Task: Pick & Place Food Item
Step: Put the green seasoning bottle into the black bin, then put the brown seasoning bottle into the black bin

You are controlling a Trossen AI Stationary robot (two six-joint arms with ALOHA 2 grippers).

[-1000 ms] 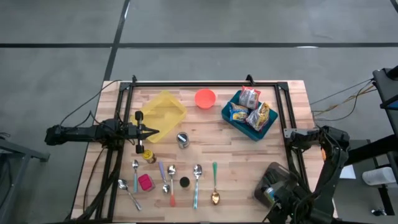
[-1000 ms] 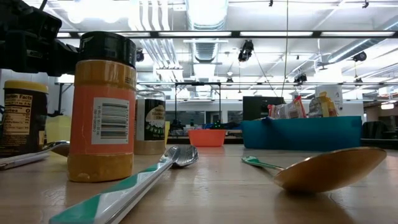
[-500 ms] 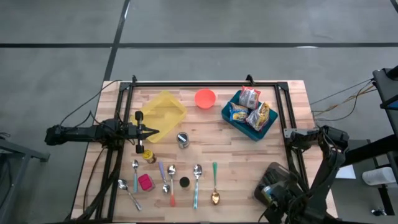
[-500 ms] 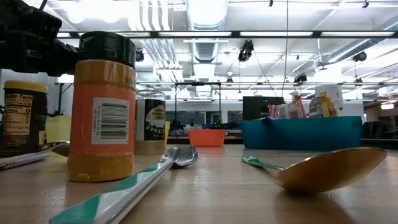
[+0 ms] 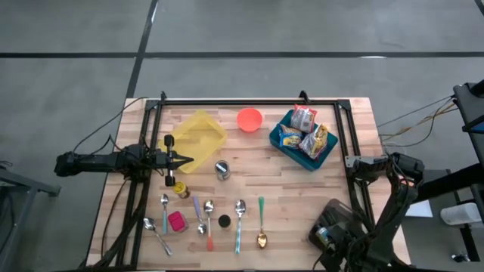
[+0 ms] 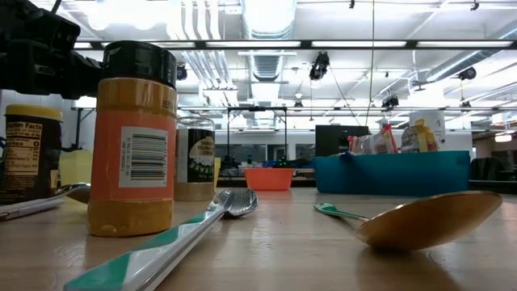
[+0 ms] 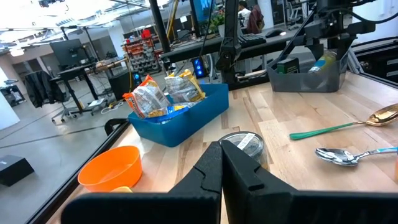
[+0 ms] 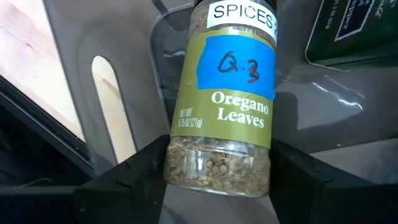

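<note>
- The right gripper [image 8: 214,180] is down in the grey bin [image 5: 333,219] at the table's near right corner, its fingers spread either side of the oregano jar [image 8: 227,93].
- Open the fingers, let go of the jar, lift straight clear of the bin.
- The left gripper [image 7: 221,163], pressed together, waits beside the yellow tray [image 5: 198,136].

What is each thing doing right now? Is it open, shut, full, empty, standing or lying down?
Left gripper: shut, holding nothing.
Right gripper: fingers either side of the oregano jar.
Oregano jar: lid on, inside the gray bin.
Blue bin: holds snack packets.
Orange bowl: empty.
Orange spice bottle: upright, capped.
</note>
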